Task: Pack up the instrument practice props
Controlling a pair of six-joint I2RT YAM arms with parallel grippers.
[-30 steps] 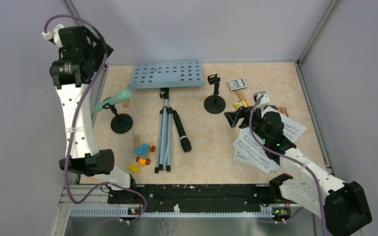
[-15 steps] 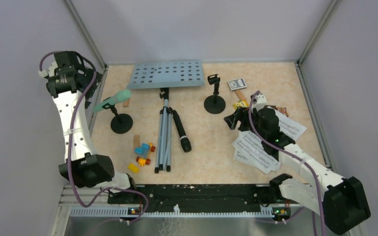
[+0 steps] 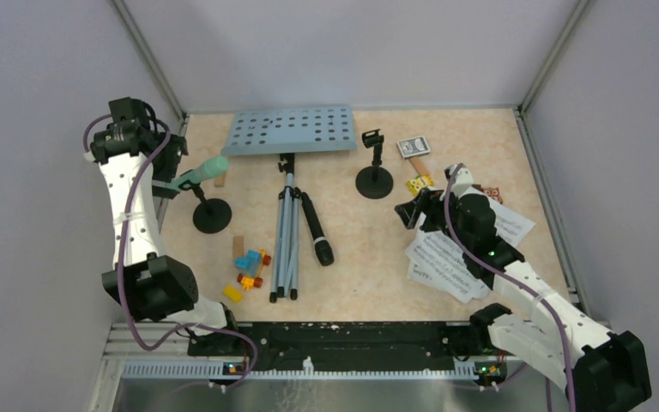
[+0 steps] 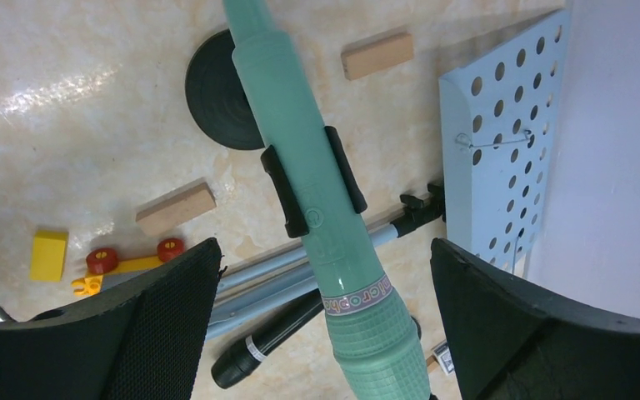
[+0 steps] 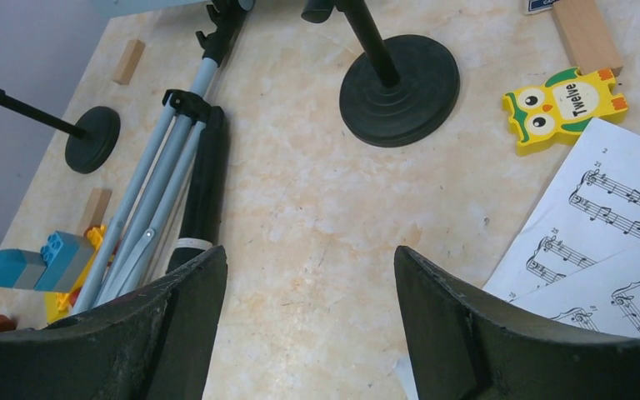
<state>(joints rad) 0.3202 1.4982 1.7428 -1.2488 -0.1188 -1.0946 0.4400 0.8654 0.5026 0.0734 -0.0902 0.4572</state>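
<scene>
The left arm has swung down from high at the left wall. Its left gripper [image 4: 325, 250] now hangs over the mint mic [image 4: 317, 192], jaws wide, with the mic's body in the gap between the fingers and touching neither. The mic sits tilted in the clip of its holder [image 4: 221, 100], left of the tripod [image 3: 286, 236]. The approach looks nearly done. What is likely left is to close on the mic and pull it free of the clip.

The right arm has shifted only a little. The right gripper [image 5: 308, 258] hovers well to the right of the tripod, above the left edge of the sheets [image 3: 446, 257], spread wide and holding nothing. It faces bare table, toward the tripod, so which prop it is after cannot be told.

Nothing else has moved. The desk [image 3: 290, 130] lies at the tripod's far end. The black mic [image 3: 316, 227] lies along the tripod's right side, against its legs in the right wrist view. The second holder [image 3: 374, 176] stands with no mic in it, right of the tripod's far end.

No box, bag or tray shows in any view. No prop is packed yet, and where the mint mic should go once lifted cannot be judged from here.
</scene>
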